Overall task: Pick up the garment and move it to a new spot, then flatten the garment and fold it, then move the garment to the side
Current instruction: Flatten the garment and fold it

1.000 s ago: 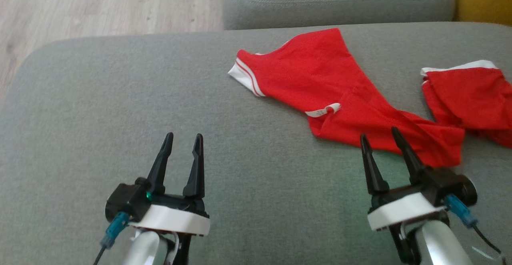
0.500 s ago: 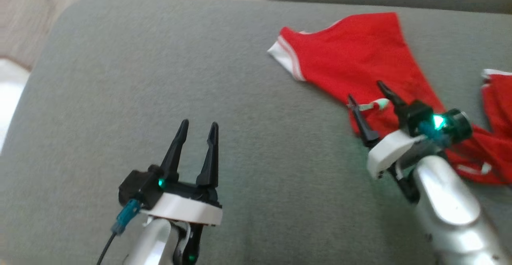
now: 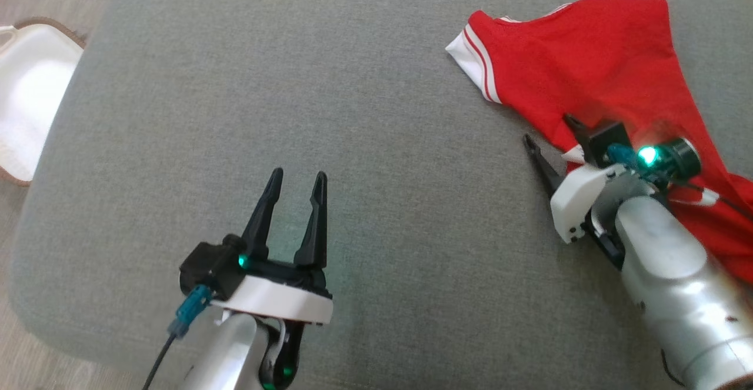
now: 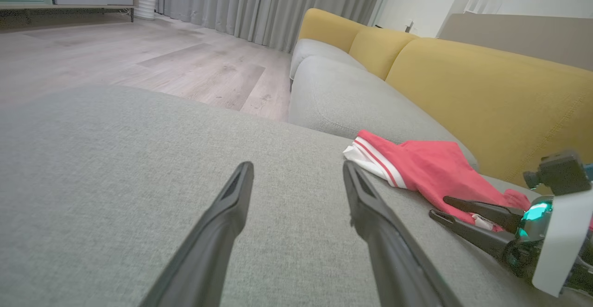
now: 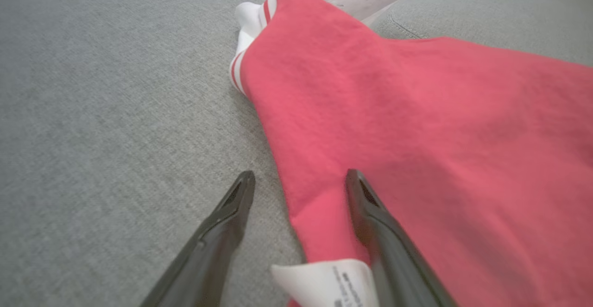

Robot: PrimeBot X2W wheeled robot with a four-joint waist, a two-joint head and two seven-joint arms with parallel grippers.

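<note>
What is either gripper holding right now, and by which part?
Nothing is held. The right gripper is open, straddling the edge of the garment near its white tag; the left gripper is open above the cushion.

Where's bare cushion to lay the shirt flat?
Widest bare patch: the cushion from its left edge across to the white cuff of the shirt, ahead of the left pincer. A second strip lies between the two pincers. Crowded at the right: the shirt, with the right pincer straddling its edge.
</note>
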